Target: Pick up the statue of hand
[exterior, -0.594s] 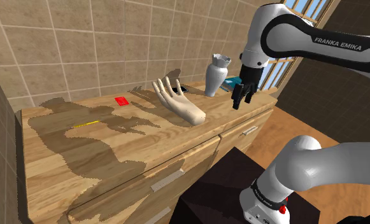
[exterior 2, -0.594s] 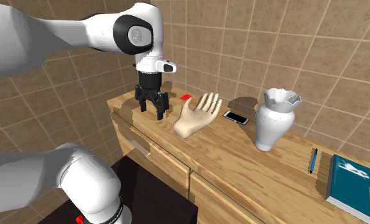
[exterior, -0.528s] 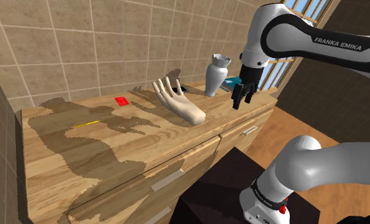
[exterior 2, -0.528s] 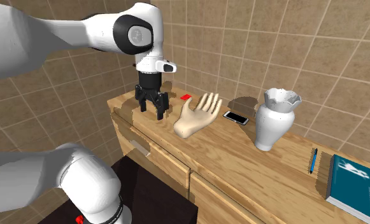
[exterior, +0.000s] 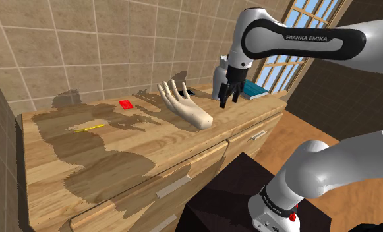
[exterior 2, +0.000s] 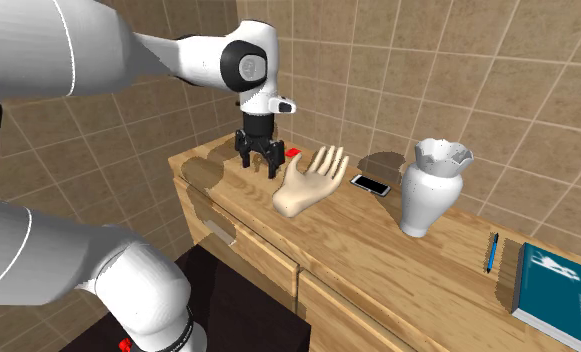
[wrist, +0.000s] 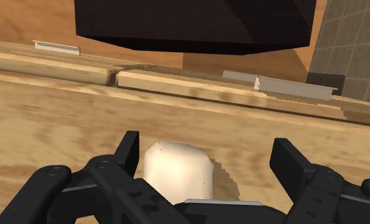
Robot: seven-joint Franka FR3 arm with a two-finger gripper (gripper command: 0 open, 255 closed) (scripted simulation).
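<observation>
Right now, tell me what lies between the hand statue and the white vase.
A phone lies flat between the statue and the vase, in the second exterior view.

The statue of hand [exterior: 184,107] is pale cream, shading to a warmer beige along its edges. The cabinet [exterior: 117,165] has light, streaky wood grain mottled with darker brown patches, and its drawer handles [exterior: 172,186] are grey. The wall [exterior: 64,46] is tan tile crossed by paler grout lines. A small flat item [exterior: 125,104] is bright red, a thin stick [exterior: 89,126] yellow. The vase [exterior 2: 433,190] is white, the pen [exterior 2: 492,252] blue, the book [exterior 2: 556,285] teal, the phone [exterior 2: 371,185] black with a pale rim. The gripper [exterior 2: 261,170] is all black, the arm [exterior: 328,46] white with dark grey joints and white lettering. The stand [exterior: 229,191] is blackish brown and the floor [exterior: 295,135] orange-brown wood.
</observation>
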